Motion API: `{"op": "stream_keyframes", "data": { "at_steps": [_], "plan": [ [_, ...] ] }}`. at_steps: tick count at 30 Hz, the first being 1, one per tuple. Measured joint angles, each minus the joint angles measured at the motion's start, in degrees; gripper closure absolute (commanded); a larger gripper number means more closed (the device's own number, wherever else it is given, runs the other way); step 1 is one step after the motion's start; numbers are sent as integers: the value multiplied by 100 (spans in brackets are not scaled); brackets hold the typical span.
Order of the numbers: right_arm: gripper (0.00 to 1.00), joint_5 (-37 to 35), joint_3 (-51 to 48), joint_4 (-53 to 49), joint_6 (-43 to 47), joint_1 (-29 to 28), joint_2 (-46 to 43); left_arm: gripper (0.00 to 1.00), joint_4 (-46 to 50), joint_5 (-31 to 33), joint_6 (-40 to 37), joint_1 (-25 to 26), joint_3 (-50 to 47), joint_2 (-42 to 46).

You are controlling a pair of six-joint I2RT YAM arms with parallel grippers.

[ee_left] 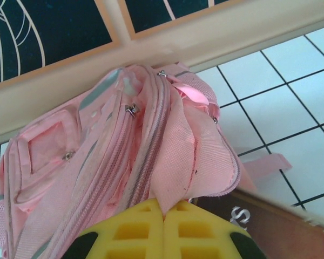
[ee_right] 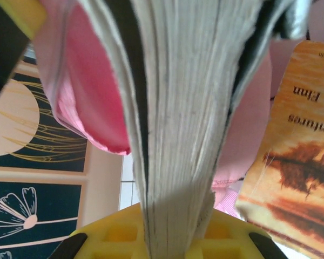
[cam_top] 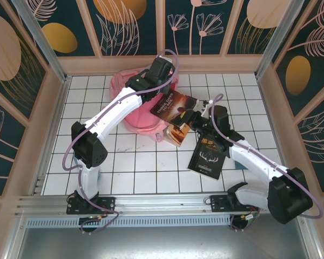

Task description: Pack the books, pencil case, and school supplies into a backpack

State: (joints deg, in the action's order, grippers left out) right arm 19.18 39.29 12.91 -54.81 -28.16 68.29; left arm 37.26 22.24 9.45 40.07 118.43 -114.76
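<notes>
Pinches backpack at 12 o'clock with left end effector; clamps book at its mouth with right end effector.

bare tiles left of backpack

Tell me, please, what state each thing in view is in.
Large pink fabric backpack: main zip open.
Dark paperback book with white lettering: closed, held tilted.
Orange-brown paperback book: closed, lying beside backpack.
Black paperback book with antler design: closed, lying flat.
Left tool: shut on backpack fabric.
Right tool: shut on dark paperback.
</notes>
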Motion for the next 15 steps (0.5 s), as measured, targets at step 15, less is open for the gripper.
{"op": "stream_keyframes", "data": {
  "at_steps": [15],
  "plan": [
    [97, -680, 1604, 861, -984, -273, 2199, 100, -98, -407, 114, 0, -17, -2]
  ]
}}
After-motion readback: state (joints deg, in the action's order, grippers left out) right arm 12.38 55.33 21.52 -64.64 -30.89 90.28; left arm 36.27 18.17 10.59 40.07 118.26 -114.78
